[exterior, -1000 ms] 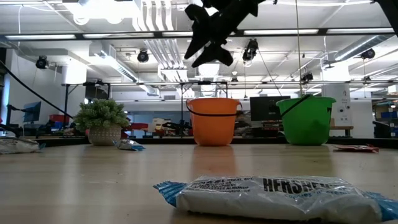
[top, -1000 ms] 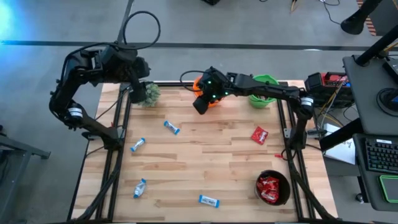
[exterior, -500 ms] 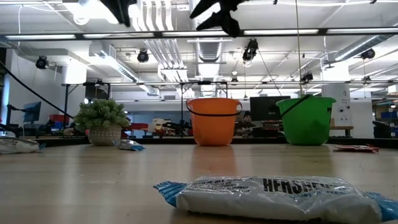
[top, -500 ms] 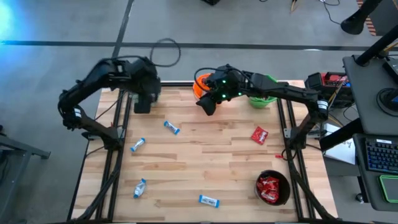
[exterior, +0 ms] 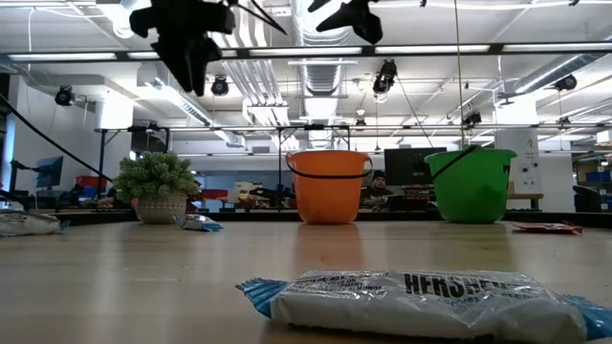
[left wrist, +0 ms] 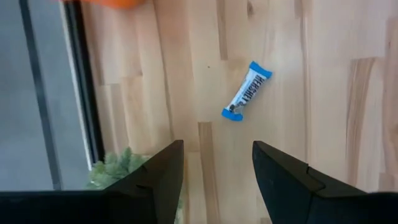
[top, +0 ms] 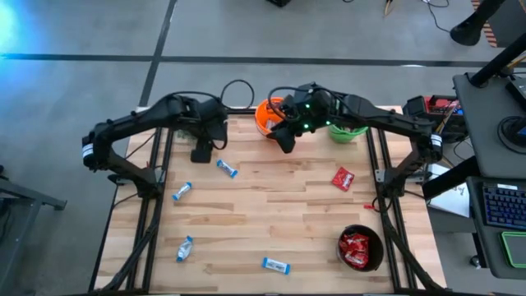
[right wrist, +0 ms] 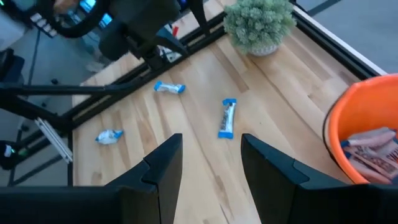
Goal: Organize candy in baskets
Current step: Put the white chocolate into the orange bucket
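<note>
High view: my left gripper [top: 201, 154], jaws spread and empty, hung just left of the bar [top: 227, 168], which lay slantwise at far-left; right gripper [top: 285, 141], also spread, sat farther off.

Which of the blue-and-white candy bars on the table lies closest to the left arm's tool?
The blue-and-white wrapped bar just beside the left tool, near the table's far edge. The other three blue-and-white bars lie farther along the left side and near edge.

The orange basket [top: 267, 116] sits by a bright green basket [top: 347, 130]. The black basket [top: 362, 247] holds red packets [top: 355, 247], maybe shiny. Bars [top: 227, 168] are blue-and-white.
</note>
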`<state>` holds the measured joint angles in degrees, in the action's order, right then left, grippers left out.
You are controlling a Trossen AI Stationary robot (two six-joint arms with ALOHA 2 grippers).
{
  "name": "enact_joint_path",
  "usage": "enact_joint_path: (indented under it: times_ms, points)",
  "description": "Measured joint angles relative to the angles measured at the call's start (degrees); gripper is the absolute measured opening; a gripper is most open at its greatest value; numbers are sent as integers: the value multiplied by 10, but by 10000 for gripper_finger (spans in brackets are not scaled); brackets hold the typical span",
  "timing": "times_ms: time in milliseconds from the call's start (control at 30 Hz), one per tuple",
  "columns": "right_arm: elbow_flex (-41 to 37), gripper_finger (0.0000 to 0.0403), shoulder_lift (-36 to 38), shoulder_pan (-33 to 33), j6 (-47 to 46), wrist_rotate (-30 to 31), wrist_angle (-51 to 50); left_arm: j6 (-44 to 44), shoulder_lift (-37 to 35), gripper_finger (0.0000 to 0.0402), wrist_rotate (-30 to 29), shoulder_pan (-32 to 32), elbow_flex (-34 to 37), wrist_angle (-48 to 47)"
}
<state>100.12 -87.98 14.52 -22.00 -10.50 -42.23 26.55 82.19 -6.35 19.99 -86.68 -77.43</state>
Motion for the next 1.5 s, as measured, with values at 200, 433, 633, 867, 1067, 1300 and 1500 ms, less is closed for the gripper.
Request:
enact_joint_path:
  times_ms: [200,433,633,867,1067,1300,1500]
  points:
    - [0,153,14,0,16,0,-32,-1,0,174,57,0,57,41]
    - [0,153,47,1,25,1,-27,1,7,174,67,2,124,116]
    - [0,153,61,1,25,2,-19,-8,47,183,67,3,147,115]
    - [0,153,62,1,18,2,-20,42,116,198,66,3,133,118]
    - [0,153,62,1,15,2,-21,60,163,193,104,3,125,130]
    - [0,153,62,1,15,2,-22,65,201,192,119,3,126,121]
    - [0,153,62,1,16,1,-23,70,214,192,119,3,126,123]
